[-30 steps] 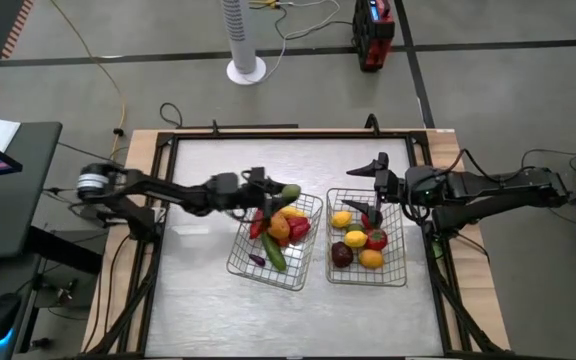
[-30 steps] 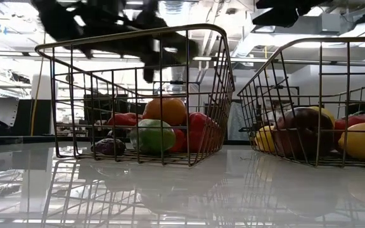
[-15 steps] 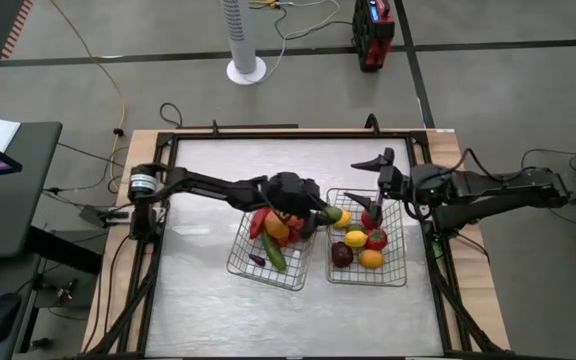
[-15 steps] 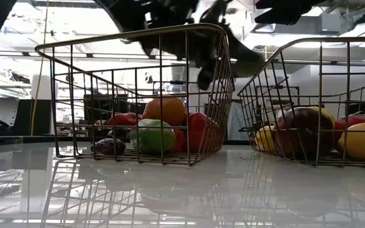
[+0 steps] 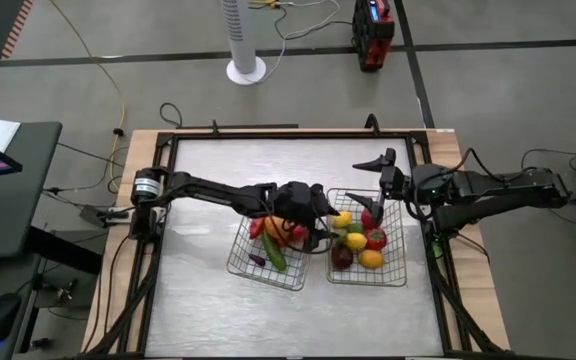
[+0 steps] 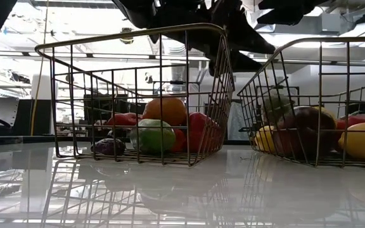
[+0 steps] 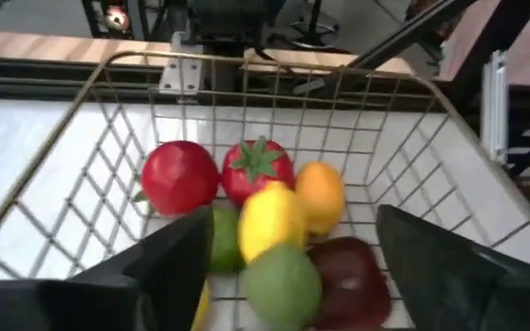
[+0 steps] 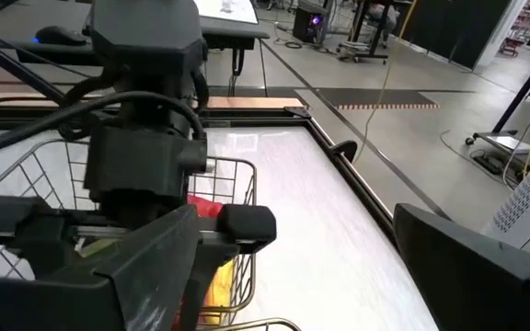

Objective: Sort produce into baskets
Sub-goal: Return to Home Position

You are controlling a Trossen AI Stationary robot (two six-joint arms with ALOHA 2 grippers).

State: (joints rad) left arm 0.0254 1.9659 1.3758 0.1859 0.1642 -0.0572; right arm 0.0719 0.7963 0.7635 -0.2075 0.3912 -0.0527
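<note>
Two wire baskets stand side by side, the left one [image 5: 240, 262] holding a round orange fruit, red peppers and a cucumber [image 5: 274, 255]. My left gripper [image 7: 293, 219] hovers open over the left rim of the right basket [image 7: 274, 69], above its fruit. A green lime [image 7: 282, 285] lies there on top of the pile, between my fingers' lines but apart from them, beside a lemon [image 7: 270, 221], a plum [image 7: 348, 271] and a red apple [image 7: 180, 176]. The low view shows this lime [image 6: 274, 104] inside the right basket [image 6: 334, 44]. My right gripper [image 5: 371, 188] waits open above that basket's far edge.
The right basket [image 5: 400, 268] also holds an orange fruit [image 5: 370, 258] and a red one with a green stalk [image 5: 376, 238]. The two arms are close together over this basket. Bare shiny table [image 5: 198, 300] lies toward the near and left sides. A raised black frame [image 5: 268, 135] borders the table.
My left gripper has carried the green lime from above the left basket's far edge toward the table's right, to the right basket's left rim, levelling out as it went. It has let the lime go, and the lime now lies in the right basket.
</note>
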